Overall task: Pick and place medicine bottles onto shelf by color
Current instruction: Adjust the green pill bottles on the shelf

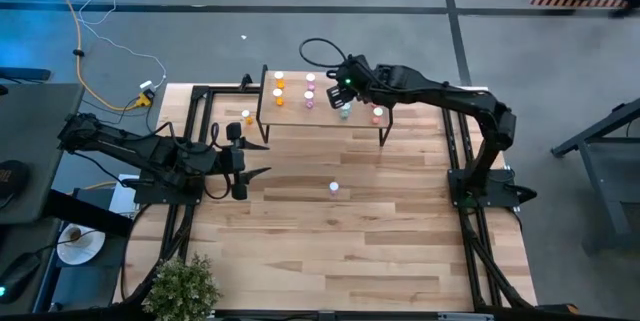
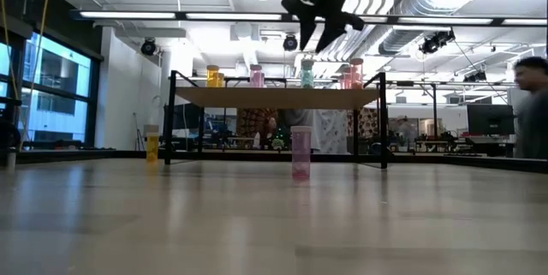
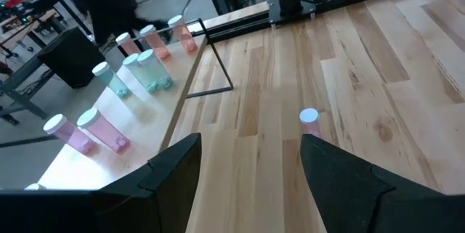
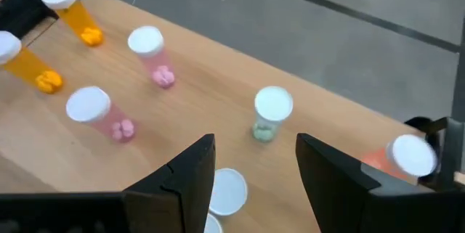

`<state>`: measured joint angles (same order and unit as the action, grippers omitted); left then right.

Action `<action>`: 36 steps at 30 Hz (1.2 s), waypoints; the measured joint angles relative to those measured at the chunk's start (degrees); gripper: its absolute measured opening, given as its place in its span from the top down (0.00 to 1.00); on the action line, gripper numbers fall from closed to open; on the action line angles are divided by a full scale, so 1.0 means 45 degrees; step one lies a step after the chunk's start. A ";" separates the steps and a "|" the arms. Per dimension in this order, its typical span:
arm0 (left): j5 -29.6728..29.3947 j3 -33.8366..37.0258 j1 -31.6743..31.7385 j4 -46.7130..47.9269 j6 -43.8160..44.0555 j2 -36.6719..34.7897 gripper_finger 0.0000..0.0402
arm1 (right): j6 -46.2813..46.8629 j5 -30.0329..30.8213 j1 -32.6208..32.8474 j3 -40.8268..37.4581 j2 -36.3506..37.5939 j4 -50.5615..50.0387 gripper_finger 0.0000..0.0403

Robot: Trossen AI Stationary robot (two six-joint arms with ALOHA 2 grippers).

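Above small light-wood shelf (image 1: 322, 113), right gripper (image 4: 251, 171) released, white-capped teal bottle (image 4: 272, 113) just ahead, left gripper (image 3: 251, 164) released, pink bottle (image 3: 310, 123) beyond on bench (image 1: 330, 251).

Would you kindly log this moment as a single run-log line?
right gripper: open, over shelf above teal bottles | left gripper: open, off shelf's left end | pink bottle: mid-table

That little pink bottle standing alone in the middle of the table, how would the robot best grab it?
Probably from straight above, jaws closing on the sides of the pink bottle just under its white cap. It stands upright on the table with nothing beside it, so the round body is free all around. The open left gripper is nearer.
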<state>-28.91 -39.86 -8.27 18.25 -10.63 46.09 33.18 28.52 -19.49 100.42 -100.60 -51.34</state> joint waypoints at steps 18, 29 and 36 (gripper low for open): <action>0.0000 0.0000 0.0000 0.0041 -0.0001 0.0000 0.44 | 0.1495 -0.0918 0.0046 0.0000 -0.0244 -0.0679 0.54; 0.0005 0.0000 0.0000 0.0090 0.0002 0.0000 0.44 | 0.1546 -0.1028 0.0092 -0.0005 -0.0687 -0.0717 0.54; 0.0005 0.0000 0.0000 0.0094 0.0000 -0.0005 0.44 | 0.1547 -0.1081 0.0092 -0.0011 -0.0967 -0.0667 0.54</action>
<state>-28.88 -39.86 -8.27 18.68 -10.63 46.06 40.14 23.66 -19.07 100.37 -104.96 -54.34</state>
